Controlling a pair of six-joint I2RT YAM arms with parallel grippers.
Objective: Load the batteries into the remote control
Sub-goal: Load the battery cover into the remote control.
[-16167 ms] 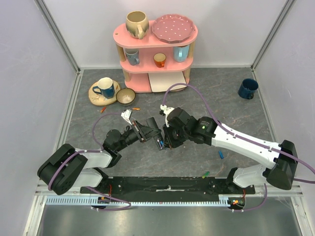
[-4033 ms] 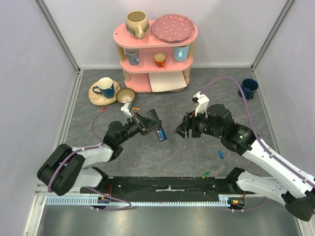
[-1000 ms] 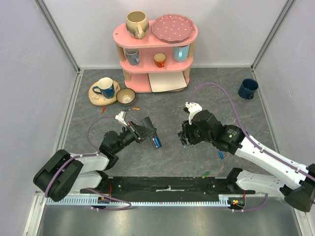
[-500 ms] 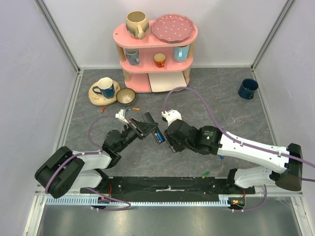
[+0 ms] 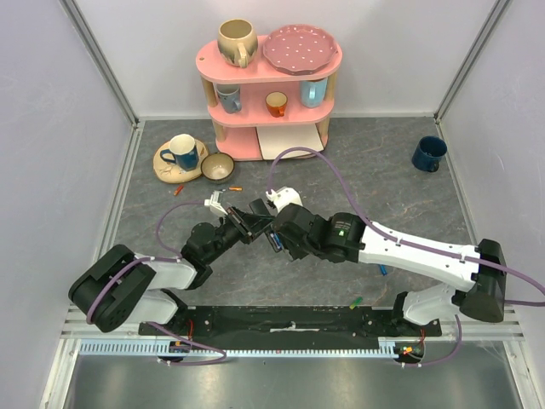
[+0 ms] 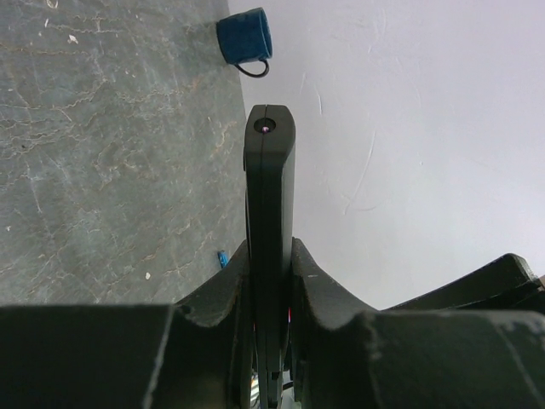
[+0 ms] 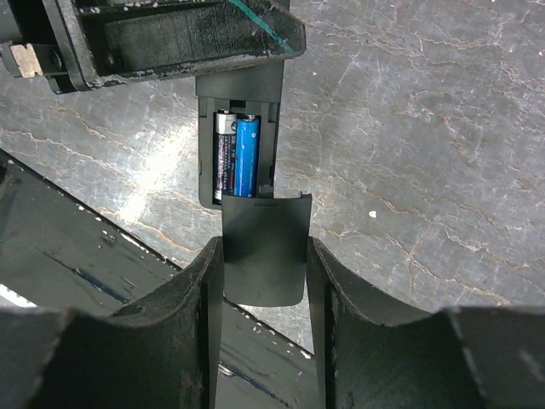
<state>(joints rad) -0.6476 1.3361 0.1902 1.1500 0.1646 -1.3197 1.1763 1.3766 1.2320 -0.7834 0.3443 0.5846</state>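
Pinching the battery cover [image 7: 262, 268] between its fingers, the right gripper [image 7: 264, 249] holds it at the end of the remote control's [image 7: 241, 92] open compartment, where a blue battery [image 7: 246, 158] and a black battery [image 7: 225, 158] lie side by side. The left gripper [image 6: 270, 274] is clamped tight on the remote, seen edge-on. Right of the remote, well apart, a loose blue battery [image 5: 383, 269] and a green battery [image 5: 355, 301] lie on the table [image 5: 383, 170].

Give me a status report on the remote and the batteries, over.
Left jaws clamped on remote control. Right jaws gripping battery cover, not yet slid on. Two batteries seated inside. Nothing in the way.
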